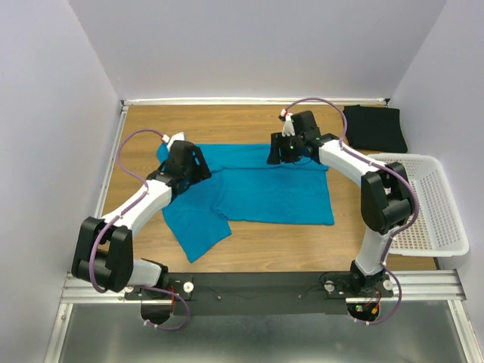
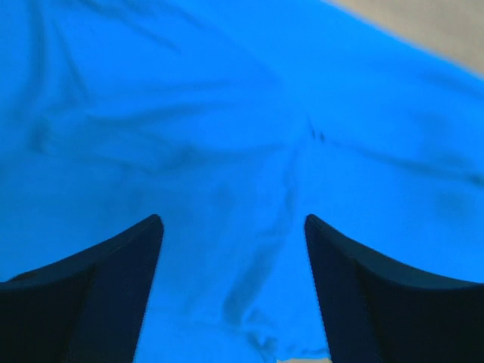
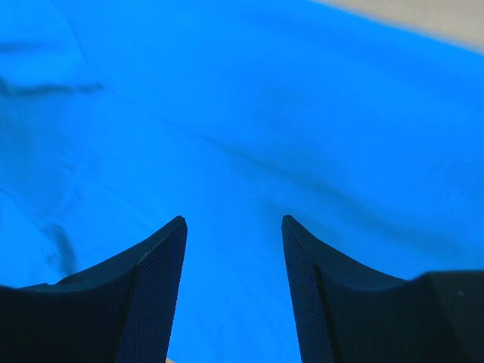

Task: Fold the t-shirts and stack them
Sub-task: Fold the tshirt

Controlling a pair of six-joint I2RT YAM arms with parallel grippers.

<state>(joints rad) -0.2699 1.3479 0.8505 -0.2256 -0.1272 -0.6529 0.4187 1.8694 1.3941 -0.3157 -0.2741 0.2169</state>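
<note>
Teal-blue t-shirt [image 1: 265, 189]: spread and rumpled, centre of frame on wooden tabletop [image 1: 227, 121]; black t-shirt [image 1: 373, 127]: folded, upper right, just above white perforated basket [image 1: 442, 189]; left hand [image 2: 234, 223]: wide open over teal cloth, holding nothing; right hand [image 3: 234, 221]: fingers parted, empty, over the same shirt.

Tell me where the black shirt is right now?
In the overhead view, the black t-shirt lies folded at the far right corner of the table, just behind the white perforated basket and apart from the blue t-shirt.
</note>
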